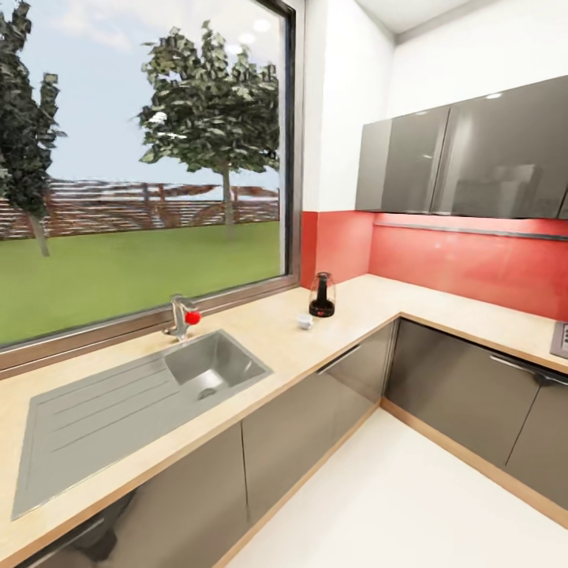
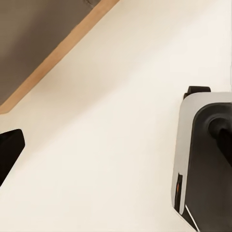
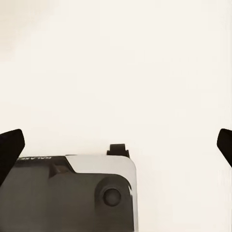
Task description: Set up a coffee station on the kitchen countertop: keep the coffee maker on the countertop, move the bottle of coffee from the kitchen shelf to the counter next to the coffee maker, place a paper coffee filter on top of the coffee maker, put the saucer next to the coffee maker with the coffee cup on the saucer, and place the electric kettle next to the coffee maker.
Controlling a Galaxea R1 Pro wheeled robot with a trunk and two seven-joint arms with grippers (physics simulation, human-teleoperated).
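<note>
Kettle upright on countertop near corner, cup just beside. Right gripper spread wide above pale floor; left gripper: one fingertip visible, state unclear.

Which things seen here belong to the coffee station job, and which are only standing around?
Job things:
electric kettle
coffee cup
kitchen countertop

Just around:
sink
faucet
window
wall cabinets
</note>
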